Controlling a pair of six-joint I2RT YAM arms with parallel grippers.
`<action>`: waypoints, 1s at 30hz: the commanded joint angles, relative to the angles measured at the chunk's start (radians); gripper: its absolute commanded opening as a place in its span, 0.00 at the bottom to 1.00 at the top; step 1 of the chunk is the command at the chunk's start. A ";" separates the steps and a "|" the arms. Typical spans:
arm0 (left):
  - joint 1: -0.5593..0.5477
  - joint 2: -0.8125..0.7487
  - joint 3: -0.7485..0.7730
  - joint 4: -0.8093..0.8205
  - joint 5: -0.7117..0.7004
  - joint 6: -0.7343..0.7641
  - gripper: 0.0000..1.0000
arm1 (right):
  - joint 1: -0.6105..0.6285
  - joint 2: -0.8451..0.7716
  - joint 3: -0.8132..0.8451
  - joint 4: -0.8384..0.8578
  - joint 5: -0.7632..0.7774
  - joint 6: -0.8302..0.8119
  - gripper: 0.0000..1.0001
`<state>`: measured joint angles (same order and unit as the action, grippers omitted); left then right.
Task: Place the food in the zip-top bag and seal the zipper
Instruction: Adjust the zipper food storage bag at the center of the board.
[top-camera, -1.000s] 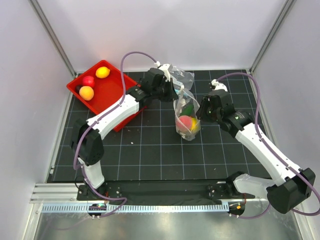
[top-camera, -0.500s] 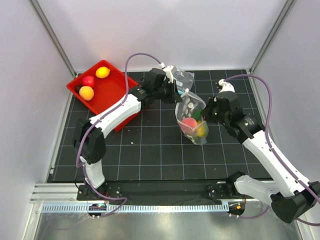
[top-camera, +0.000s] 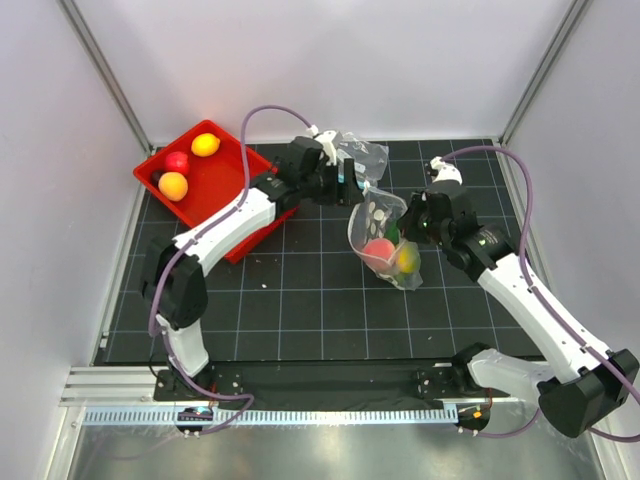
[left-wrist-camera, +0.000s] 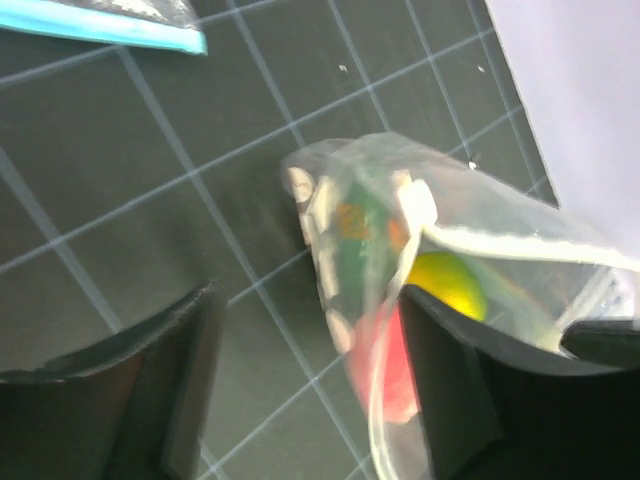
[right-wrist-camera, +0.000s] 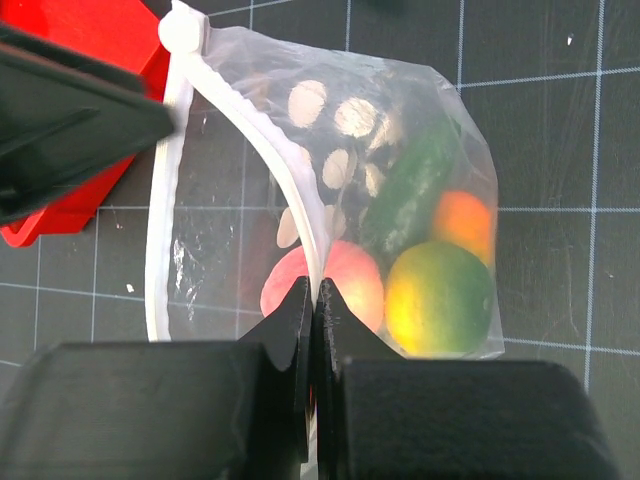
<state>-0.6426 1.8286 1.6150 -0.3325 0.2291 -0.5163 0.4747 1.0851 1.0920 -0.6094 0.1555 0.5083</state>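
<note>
The right arm reaches in from the near right with its elbow bent. Its tool (right-wrist-camera: 312, 292) is pinched tight on the pale zipper strip (right-wrist-camera: 262, 150) of the clear white-dotted plastic bag (right-wrist-camera: 230, 225). The bag slants over the black gridded desk (top-camera: 300, 300), mouth gaping far-left and bottom near-right. It holds a pink peach (right-wrist-camera: 345, 285), a yellow-green ball (right-wrist-camera: 440, 300), an orange ball (right-wrist-camera: 462, 222) and a dark green piece (right-wrist-camera: 415, 190). The left tool (left-wrist-camera: 310, 320) is spread wide, with the bag's mouth corner just beyond its fingers. Farther left, a red plastic tray (top-camera: 215, 195) holds four pieces of food.

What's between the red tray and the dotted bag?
The left arm and its gripper fill that gap between tray and bag; top view.
</note>
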 joint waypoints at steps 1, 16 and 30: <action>0.049 -0.153 -0.055 0.029 -0.059 0.016 0.81 | 0.002 0.016 -0.004 0.069 0.018 0.010 0.01; 0.397 -0.217 -0.222 0.084 -0.356 -0.168 1.00 | 0.002 0.012 -0.035 0.120 0.015 0.016 0.01; 0.400 -0.170 -0.282 0.072 -0.120 -0.343 0.99 | 0.002 -0.028 -0.081 0.122 0.001 -0.063 0.01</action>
<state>-0.2298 1.7050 1.3922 -0.2901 -0.0177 -0.8135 0.4751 1.0924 1.0145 -0.5159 0.1581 0.4877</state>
